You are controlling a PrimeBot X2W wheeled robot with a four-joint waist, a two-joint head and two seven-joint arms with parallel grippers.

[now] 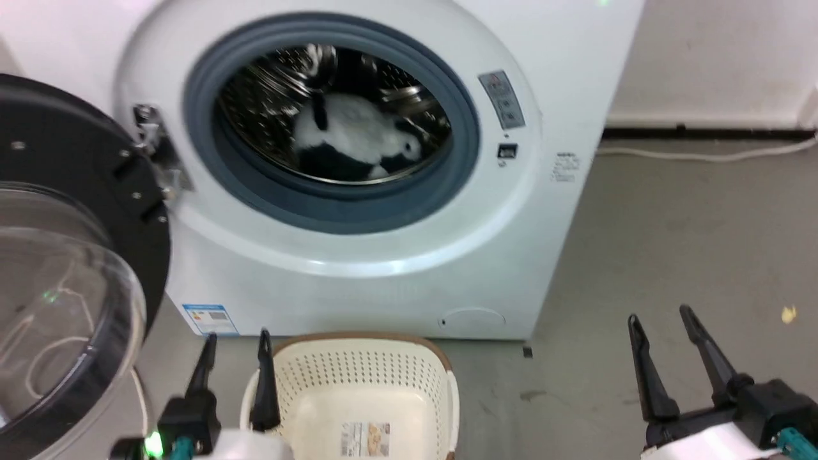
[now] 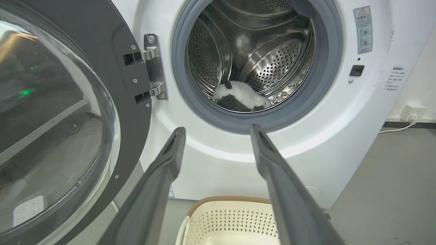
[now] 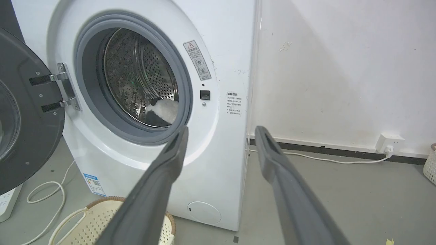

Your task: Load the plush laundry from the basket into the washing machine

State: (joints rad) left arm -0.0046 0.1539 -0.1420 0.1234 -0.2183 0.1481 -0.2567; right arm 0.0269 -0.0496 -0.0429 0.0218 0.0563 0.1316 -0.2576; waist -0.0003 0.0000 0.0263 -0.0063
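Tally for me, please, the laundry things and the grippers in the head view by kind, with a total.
Washing machine: 1
Basket: 1
Panda toy: 1, inside the drum
Grippers: 2, the left gripper and the right gripper
Total: 5

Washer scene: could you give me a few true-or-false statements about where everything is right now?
1. The panda lies inside the washer. True.
2. The door is shut. False: it stands wide open, on the left in the head view.
3. The panda sits in the basket. False: the visible basket floor shows just a sticker.
4. The left pincer and right pincer are open, holding nothing. True.
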